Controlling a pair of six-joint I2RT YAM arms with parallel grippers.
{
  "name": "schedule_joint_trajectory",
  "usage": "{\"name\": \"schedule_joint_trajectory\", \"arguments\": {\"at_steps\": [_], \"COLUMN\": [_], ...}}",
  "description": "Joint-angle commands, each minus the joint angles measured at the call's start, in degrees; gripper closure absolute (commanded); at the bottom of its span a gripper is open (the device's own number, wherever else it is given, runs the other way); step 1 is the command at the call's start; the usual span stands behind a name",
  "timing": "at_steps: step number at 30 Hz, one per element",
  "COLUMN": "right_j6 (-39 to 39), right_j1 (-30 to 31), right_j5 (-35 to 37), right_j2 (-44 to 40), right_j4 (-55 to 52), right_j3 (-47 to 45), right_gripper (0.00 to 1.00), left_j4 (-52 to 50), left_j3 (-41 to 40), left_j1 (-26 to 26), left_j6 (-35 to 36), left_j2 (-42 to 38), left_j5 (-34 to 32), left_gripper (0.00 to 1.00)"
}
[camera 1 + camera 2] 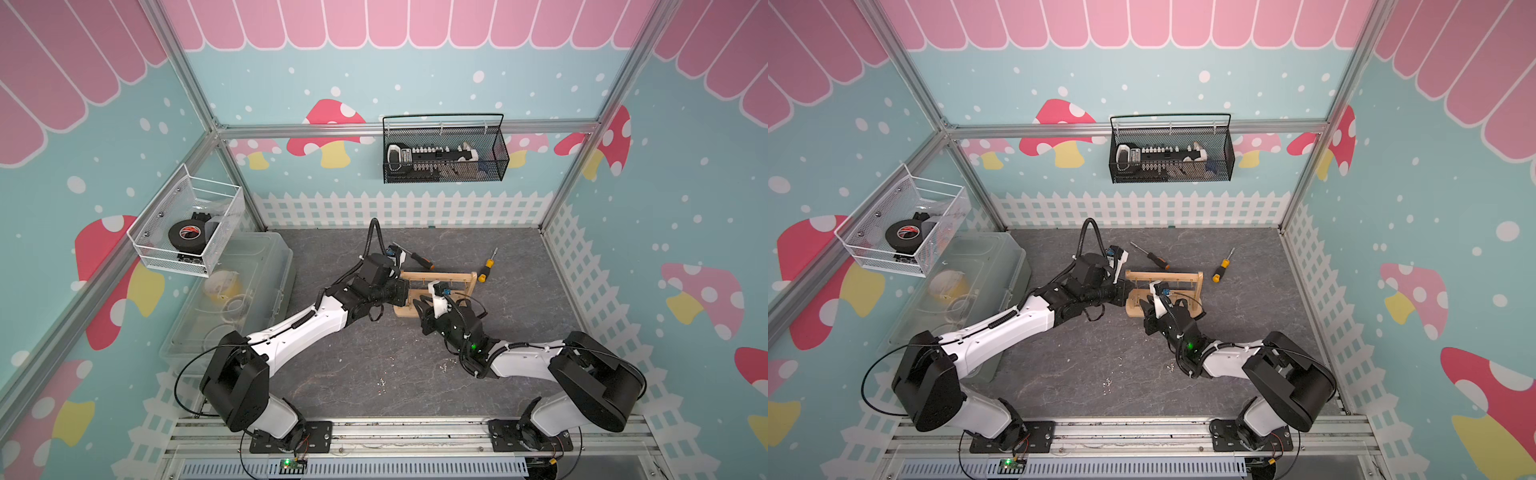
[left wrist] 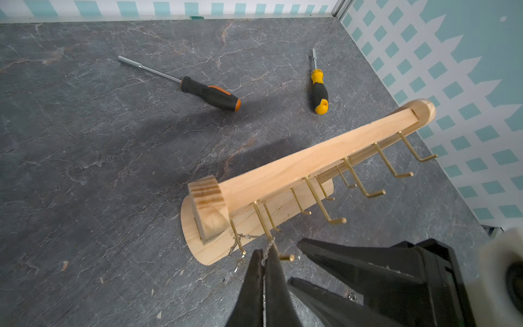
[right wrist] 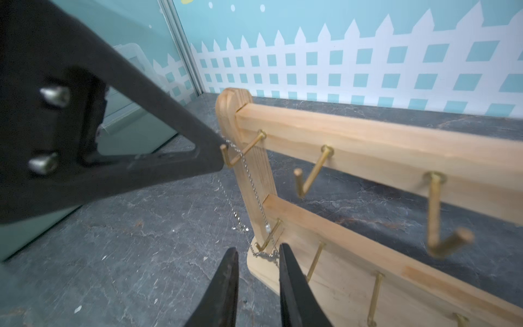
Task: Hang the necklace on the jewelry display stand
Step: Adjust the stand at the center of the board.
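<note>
Necklace (image 3: 254, 186) drapes over the end peg (image 3: 246, 148) at the jewelry display stand's (image 3: 368, 136) nine o'clock; left gripper (image 2: 266, 253) pinches it, release remaining; right gripper (image 3: 258, 249) hovers spread.

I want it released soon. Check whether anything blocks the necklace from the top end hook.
Nothing visible does. The left gripper holds the necklace draped across the top end hook; below, it runs past a lower hook toward the open right gripper.

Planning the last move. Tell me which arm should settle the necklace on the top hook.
Probably left. The left hand is shut on the necklace right at the stand's top end hook. The right hand is open, lower down by the base.
</note>
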Motion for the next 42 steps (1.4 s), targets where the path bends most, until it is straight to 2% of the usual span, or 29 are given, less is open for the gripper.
{"name": "schedule_joint_trajectory", "arguments": {"at_steps": [1, 18, 25, 33, 42], "right_j6": [-1.1, 0.1, 0.2, 0.8, 1.4], "right_j1": [0.2, 0.2, 0.2, 0.2, 0.2], "right_j5": [2.9, 3.5, 3.9, 3.1, 2.6], "right_j2": [2.7, 10.0, 11.0, 10.5, 6.3], "right_j4": [4.1, 7.9, 9.0, 9.8, 7.1], "right_j3": [1.4, 6.4, 6.9, 5.7, 2.7], "right_gripper": [0.74, 0.74, 0.81, 0.95, 0.96], "left_j4": [-0.7, -0.5, -0.7, -0.7, -0.7], "left_j3": [1.2, 1.4, 1.4, 1.0, 2.1], "left_j1": [0.1, 0.6, 0.6, 0.8, 1.0], "left_j6": [-0.2, 0.1, 0.1, 0.2, 0.9], "left_j2": [-0.3, -0.1, 0.0, -0.2, 1.1], "left_j5": [-0.2, 0.5, 0.6, -0.1, -2.5], "left_gripper": [1.0, 1.0, 1.0, 1.0, 1.0]}}
